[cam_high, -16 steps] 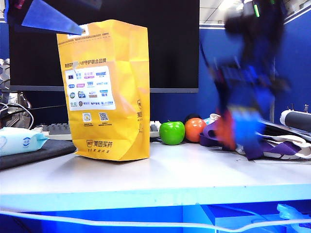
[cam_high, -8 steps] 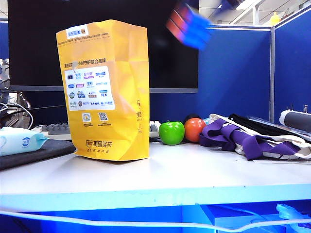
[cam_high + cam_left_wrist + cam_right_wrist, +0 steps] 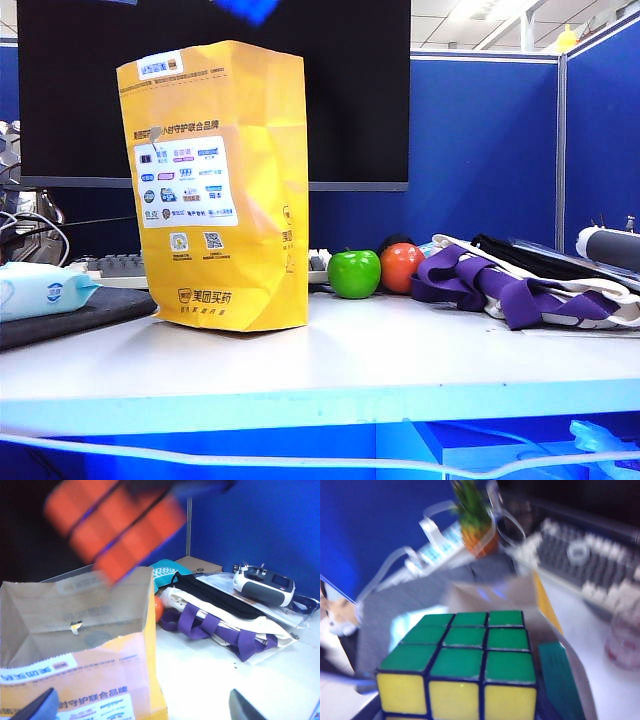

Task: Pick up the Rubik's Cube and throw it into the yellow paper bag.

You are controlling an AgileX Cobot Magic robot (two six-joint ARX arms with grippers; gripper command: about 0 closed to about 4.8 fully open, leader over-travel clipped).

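The right hand [image 3: 470,715] is gripping the multicoloured Rubik's Cube [image 3: 465,665] just above the tall yellow paper bag [image 3: 220,190], lining it up over the mouth for dropping; the left hand [image 3: 140,707] is hanging open beside the bag's mouth.

A second ago the right arm hung blurred at the right of the table, low beside the purple straps, with the Rubik's Cube [image 3: 465,665] in its gripper. Half a second ago the cube was up high, right of the yellow paper bag [image 3: 225,190]. Now the cube shows only as a blue smear at the top edge, above the bag's open mouth, and the right side stands clear of the arm.
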